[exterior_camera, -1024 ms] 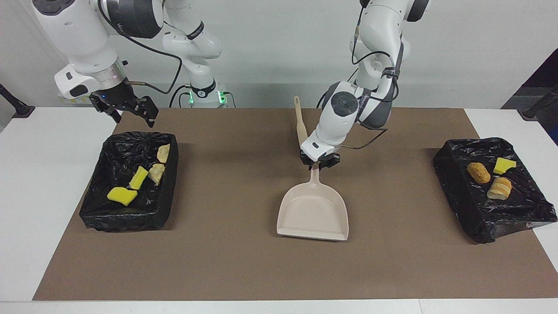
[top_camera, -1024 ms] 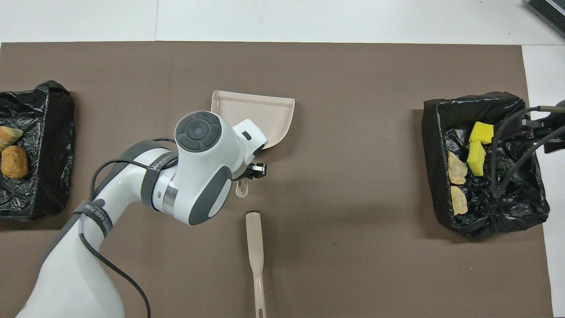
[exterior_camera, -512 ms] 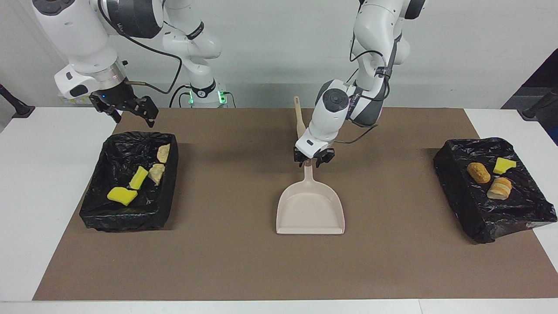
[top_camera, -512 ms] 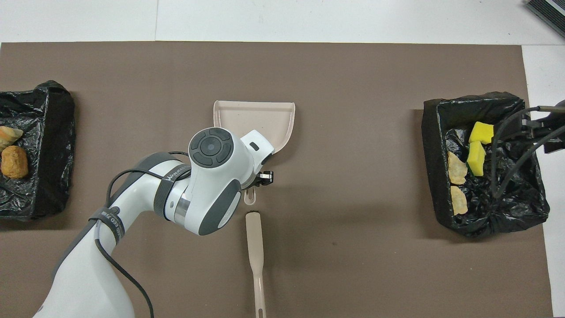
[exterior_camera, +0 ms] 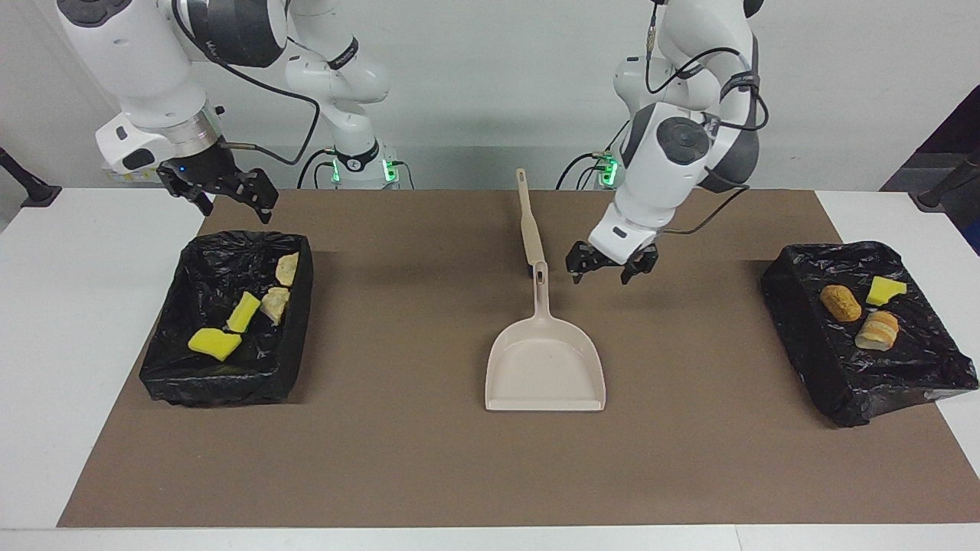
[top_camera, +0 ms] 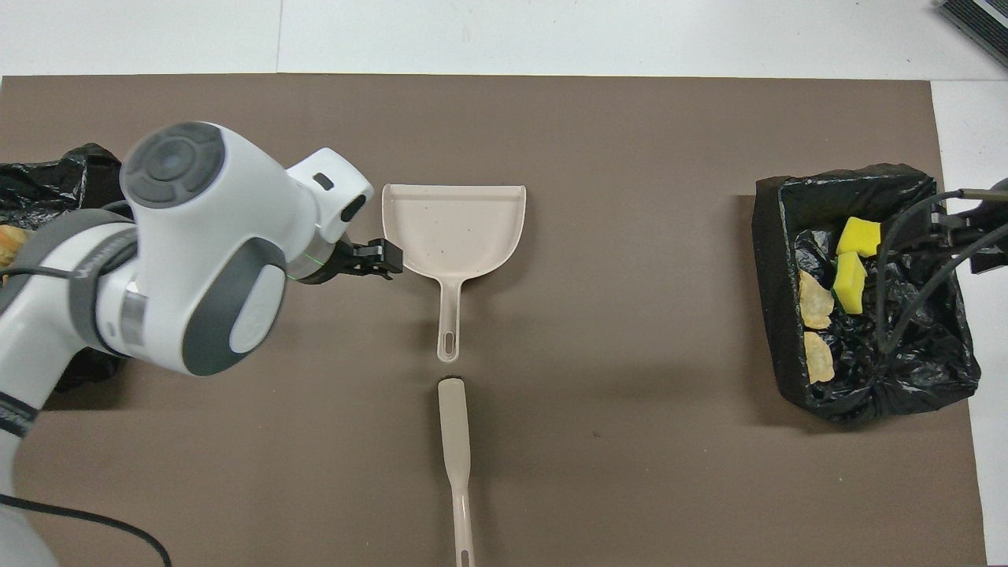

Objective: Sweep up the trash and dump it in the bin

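The beige dustpan (exterior_camera: 545,367) (top_camera: 453,228) lies flat on the brown mat with nothing in it. My left gripper (exterior_camera: 605,269) (top_camera: 376,261) hangs open over the mat beside the dustpan's handle, toward the left arm's end, holding nothing. A black-bagged bin (exterior_camera: 164,367) (top_camera: 768,276) at the right arm's end holds several pieces of trash: yellow sponge chunks (exterior_camera: 214,343) (top_camera: 858,236) and bread bits (exterior_camera: 274,304) (top_camera: 815,299). My right gripper (exterior_camera: 233,200) (top_camera: 972,236) waits open high over that bin.
A beige brush (exterior_camera: 528,222) (top_camera: 457,449) lies on the mat in line with the dustpan's handle, nearer the robots. At the left arm's end a second black-bagged bin (exterior_camera: 842,383) (top_camera: 79,181) carries a croissant bit (exterior_camera: 841,302), a yellow chunk (exterior_camera: 886,289) and a bread piece (exterior_camera: 879,330).
My left gripper opened, let go of the dustpan's handle, and rose away toward the left arm's end. The dustpan settled straight on the mat. The right arm stayed put.
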You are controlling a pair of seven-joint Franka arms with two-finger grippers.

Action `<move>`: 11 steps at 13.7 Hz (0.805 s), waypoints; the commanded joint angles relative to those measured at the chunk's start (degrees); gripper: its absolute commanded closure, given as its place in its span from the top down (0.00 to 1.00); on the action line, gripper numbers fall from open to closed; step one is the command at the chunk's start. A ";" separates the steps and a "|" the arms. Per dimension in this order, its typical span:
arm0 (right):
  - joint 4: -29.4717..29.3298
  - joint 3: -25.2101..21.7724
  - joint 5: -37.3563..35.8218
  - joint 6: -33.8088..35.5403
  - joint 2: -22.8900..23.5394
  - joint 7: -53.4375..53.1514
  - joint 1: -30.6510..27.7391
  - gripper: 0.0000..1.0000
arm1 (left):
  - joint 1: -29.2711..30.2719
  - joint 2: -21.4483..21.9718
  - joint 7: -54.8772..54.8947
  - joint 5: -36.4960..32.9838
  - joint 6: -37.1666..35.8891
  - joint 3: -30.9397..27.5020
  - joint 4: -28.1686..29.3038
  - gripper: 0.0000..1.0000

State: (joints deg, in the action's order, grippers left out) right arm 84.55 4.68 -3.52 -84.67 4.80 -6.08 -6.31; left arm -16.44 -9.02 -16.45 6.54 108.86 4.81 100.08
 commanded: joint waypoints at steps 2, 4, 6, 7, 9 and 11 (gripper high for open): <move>0.88 0.16 0.97 -1.20 -0.67 1.42 -0.37 1.00 | 6.40 3.65 11.66 0.23 -7.33 0.12 -2.26 1.00; 0.88 0.07 0.97 -1.20 -0.58 1.42 -0.37 1.00 | 10.71 5.58 18.18 0.23 -11.02 0.03 -3.31 1.00; 0.88 0.16 0.97 -1.20 -0.58 1.42 -0.37 1.00 | 13.27 7.08 20.31 -0.12 -13.40 0.11 -4.11 1.00; 0.88 0.16 0.97 -1.20 -0.67 1.42 -0.37 1.00 | 13.45 7.78 20.67 -1.17 -13.76 -0.23 -4.19 1.00; 0.88 0.16 0.97 -1.20 -0.67 1.42 -0.37 1.00 | 13.62 9.45 22.67 -2.15 -16.21 -1.72 -5.16 1.00; 0.88 0.16 0.97 -1.20 -0.58 1.42 -0.37 1.00 | 13.62 10.16 24.97 -2.15 -17.10 -3.48 -5.16 1.00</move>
State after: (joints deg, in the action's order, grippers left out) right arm 84.55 4.68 -3.52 -84.67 4.80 -6.08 -6.31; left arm -2.86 0.15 6.30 5.31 93.66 2.54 95.30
